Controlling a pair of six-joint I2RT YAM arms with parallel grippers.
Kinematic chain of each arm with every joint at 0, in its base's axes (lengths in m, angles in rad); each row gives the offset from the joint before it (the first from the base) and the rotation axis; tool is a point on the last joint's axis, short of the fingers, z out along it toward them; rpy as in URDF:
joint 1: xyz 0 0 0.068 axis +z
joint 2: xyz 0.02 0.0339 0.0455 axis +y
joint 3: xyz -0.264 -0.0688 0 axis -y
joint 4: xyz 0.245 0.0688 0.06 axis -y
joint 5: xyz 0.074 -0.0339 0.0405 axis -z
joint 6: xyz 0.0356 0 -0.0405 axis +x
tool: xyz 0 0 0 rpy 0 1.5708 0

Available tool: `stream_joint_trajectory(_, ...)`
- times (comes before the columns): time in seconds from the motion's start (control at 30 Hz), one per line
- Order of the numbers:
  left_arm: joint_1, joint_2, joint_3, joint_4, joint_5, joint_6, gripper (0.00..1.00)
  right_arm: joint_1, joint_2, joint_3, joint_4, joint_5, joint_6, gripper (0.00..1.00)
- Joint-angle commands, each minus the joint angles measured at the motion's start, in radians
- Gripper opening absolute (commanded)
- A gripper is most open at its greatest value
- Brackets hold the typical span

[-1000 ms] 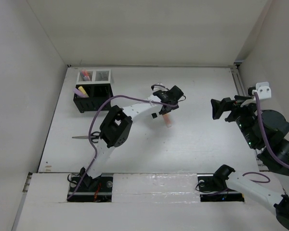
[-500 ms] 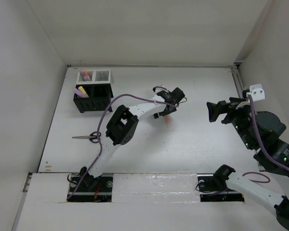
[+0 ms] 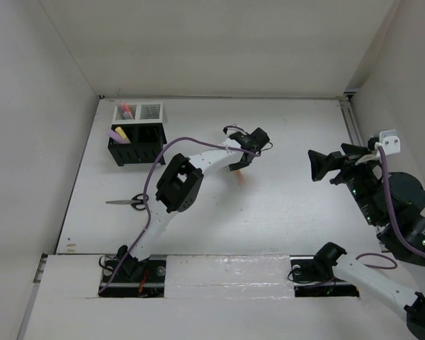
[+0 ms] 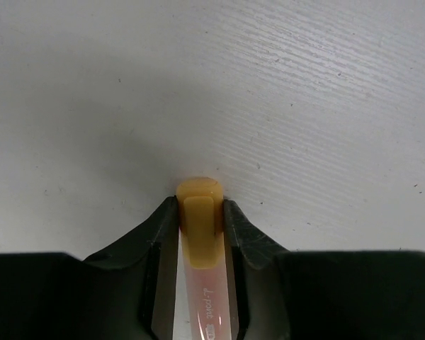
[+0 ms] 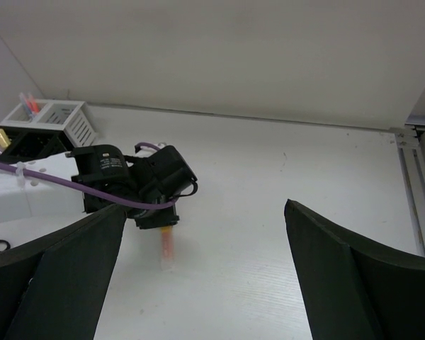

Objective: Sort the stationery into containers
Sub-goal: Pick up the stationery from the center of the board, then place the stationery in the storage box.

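Mid-tabletop [image 3: 290,205], we see the left gripper [image 3: 240,167] pinched narrow onto the orange pen [image 4: 198,234], whose long axis runs roughly far-to-near, slightly slanted. Only the left wrist view gives us the yellowish cap end at the fingertips [image 4: 244,234], pointing away from that camera, plus faint print on the barrel. The right wrist view shows the right gripper [image 5: 205,209] spread wide, holding nothing, well apart from the pen.

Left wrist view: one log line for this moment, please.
left gripper: closed on pen | right gripper: open, empty | scissors: lying on table
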Motion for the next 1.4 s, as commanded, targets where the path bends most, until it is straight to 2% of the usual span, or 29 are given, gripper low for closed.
stream_joint_trajectory(0.0, 0.005, 0.092, -0.058, -0.043, 0.053, -0.005, 0.13, -0.008, -0.007, -0.004, 0.064, -0.013, 0.006, 1.0)
stream_joint_trajectory(0.07, 0.005, 0.092, -0.078, -0.028, 0.076, -0.005, 0.0, -0.008, -0.007, -0.004, 0.064, -0.013, 0.006, 1.0)
stream_joint_trajectory(0.17, 0.005, 0.066, -0.118, 0.001, 0.076, -0.005, 0.0, -0.008, -0.007, -0.004, 0.064, -0.025, 0.006, 1.0)
stream_joint_trajectory(0.27, 0.005, 0.001, -0.165, 0.023, -0.007, 0.005, 0.0, -0.008, 0.002, -0.004, 0.064, -0.034, 0.006, 1.0)
stream_joint_trajectory(0.53, 0.025, -0.314, -0.175, 0.043, -0.369, 0.21, 0.0, -0.008, 0.003, -0.015, 0.084, -0.045, -0.003, 1.0)
stream_joint_trajectory(0.6, 0.057, -0.349, -0.153, 0.018, -0.421, 0.227, 0.0, -0.008, 0.012, -0.024, 0.095, -0.054, -0.003, 1.0)
stream_joint_trajectory(0.73, 0.193, -0.44, -0.13, -0.008, -0.456, 0.262, 0.0, -0.008, 0.021, -0.024, 0.095, -0.066, -0.003, 1.0)
stream_joint_trajectory(0.83, 0.258, -0.472, -0.109, -0.019, -0.58, 0.287, 0.0, -0.008, 0.021, -0.024, 0.104, -0.066, -0.003, 1.0)
stream_joint_trajectory(0.97, 0.404, -0.504, -0.029, -0.082, -0.688, 0.268, 0.0, -0.008, 0.021, -0.052, 0.147, -0.111, -0.012, 1.0)
stream_joint_trajectory(1.13, 0.562, -0.561, -0.156, 0.183, -0.869, 0.4, 0.0, -0.008, 0.021, -0.095, 0.214, -0.2, -0.003, 1.0)
stream_joint_trajectory(1.3, 0.687, -0.596, -0.23, 0.311, -0.848, 0.396, 0.0, -0.008, 0.041, -0.127, 0.254, -0.243, 0.008, 1.0)
stream_joint_trajectory(1.37, 0.7, -0.596, -0.291, 0.43, -0.864, 0.448, 0.0, -0.008, 0.052, -0.127, 0.263, -0.252, 0.008, 1.0)
